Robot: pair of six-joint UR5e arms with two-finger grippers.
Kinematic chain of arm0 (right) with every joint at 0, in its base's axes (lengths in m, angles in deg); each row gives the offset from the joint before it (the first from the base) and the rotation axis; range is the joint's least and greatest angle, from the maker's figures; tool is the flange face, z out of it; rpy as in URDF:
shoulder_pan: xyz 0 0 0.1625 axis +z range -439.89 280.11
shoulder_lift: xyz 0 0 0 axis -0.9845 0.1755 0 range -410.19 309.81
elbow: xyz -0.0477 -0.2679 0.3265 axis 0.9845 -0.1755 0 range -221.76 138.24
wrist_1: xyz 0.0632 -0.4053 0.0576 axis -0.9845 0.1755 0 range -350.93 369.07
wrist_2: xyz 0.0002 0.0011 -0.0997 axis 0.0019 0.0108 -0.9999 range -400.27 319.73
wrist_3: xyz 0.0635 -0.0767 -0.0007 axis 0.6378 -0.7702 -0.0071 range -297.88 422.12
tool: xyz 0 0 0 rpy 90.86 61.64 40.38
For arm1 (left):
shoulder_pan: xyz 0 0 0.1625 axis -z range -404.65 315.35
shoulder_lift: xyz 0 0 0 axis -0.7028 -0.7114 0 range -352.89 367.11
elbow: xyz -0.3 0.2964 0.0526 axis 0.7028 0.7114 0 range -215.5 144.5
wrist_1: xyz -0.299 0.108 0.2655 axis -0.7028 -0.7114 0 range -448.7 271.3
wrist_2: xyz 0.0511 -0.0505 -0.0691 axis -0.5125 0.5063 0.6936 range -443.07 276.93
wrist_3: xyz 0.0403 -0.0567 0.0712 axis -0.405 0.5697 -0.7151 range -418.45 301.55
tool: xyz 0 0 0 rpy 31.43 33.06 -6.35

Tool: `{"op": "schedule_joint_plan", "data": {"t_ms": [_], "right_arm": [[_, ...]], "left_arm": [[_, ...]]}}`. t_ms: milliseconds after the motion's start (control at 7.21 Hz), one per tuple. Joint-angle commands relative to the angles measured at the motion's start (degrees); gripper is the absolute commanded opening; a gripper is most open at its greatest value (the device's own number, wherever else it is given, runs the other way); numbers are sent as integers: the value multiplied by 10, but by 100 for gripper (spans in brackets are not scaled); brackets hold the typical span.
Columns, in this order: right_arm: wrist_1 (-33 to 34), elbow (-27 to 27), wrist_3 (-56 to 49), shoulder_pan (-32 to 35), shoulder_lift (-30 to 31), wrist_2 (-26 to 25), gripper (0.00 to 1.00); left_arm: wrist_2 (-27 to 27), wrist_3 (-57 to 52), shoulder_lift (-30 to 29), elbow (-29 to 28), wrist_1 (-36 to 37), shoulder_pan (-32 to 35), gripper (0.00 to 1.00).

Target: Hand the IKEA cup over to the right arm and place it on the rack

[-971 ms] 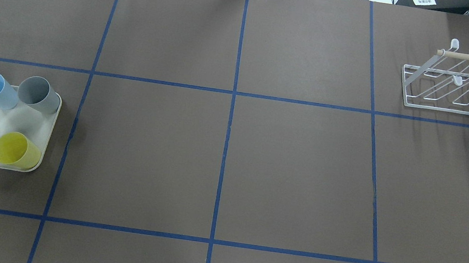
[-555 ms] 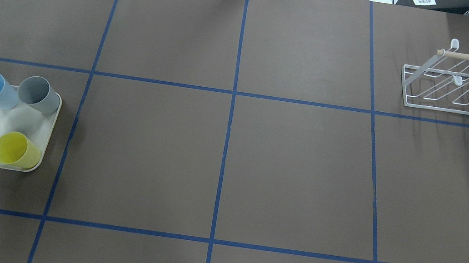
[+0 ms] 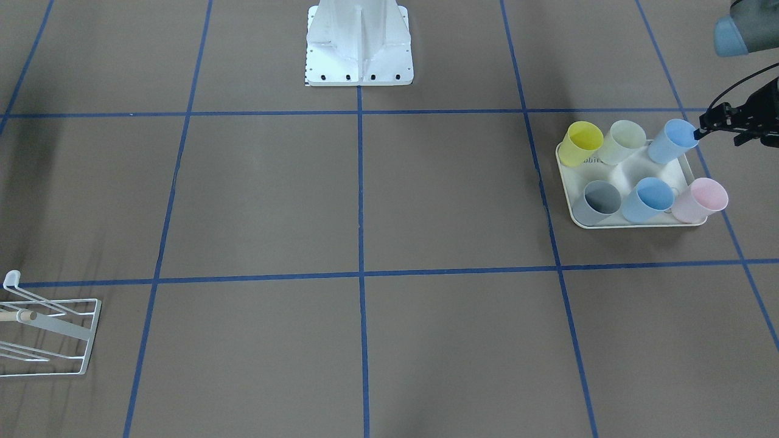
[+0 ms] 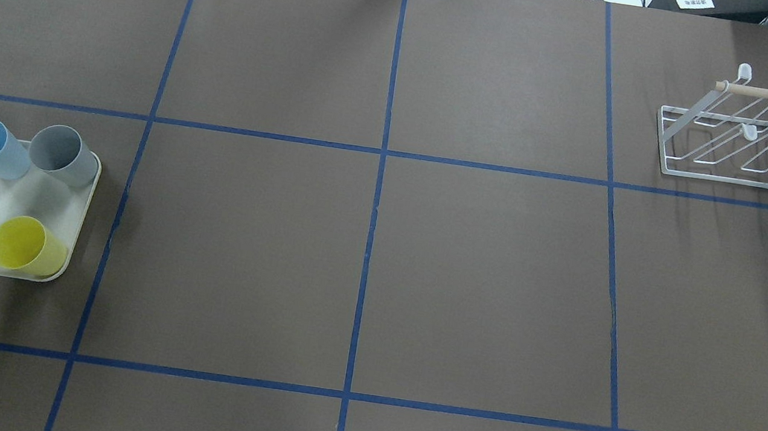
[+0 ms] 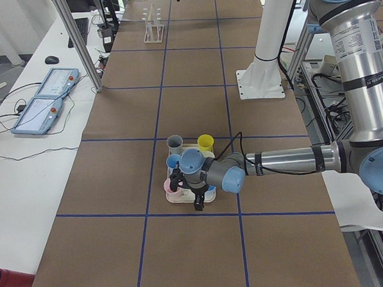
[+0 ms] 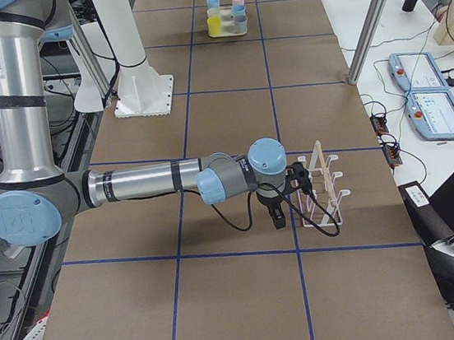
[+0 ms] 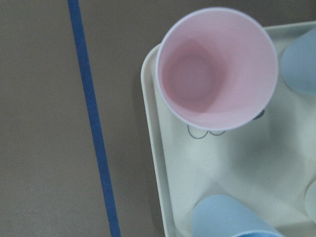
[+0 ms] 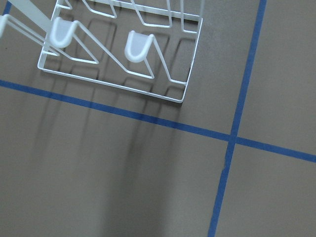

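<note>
Directly under the left wrist camera stands the pink cup, upright, mouth up and empty, in a corner of the cream tray. The light blue cup is in the next corner, and which cup is the one to lift cannot be told. The left gripper hangs above that end of the tray with no cup in it, and its fingers stand wide open. To pick well, come straight down and put one finger inside the rim. The other goes outside, on a side away from the neighbouring cups. Close gently (thin plastic walls flex and slip), then lift clear before travelling.

The tray holds six cups in two rows, all upright. The pink cup, blue cup and grey cup share one row. The light blue cup, pale green cup and yellow cup share the other. None shows anything inside.

Well across the counter, the rack carries no cup. The right gripper hovers just beside it, its fingers wide open.
</note>
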Motion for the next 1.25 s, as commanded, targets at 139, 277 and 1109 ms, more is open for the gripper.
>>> {"op": "schedule_joint_plan", "data": {"t_ms": [139,277,1109], "right_arm": [[0,2,-1,0,0,1,100],[-3,1,-1,0,0,1,100],[-45,-4,17,-11,11,0,99]], "left_arm": [[-1,5,17,-2,-24,-20,100],[-1,7,13,-3,-24,-25,100],[4,7,-22,-26,-26,-49,0]]}}
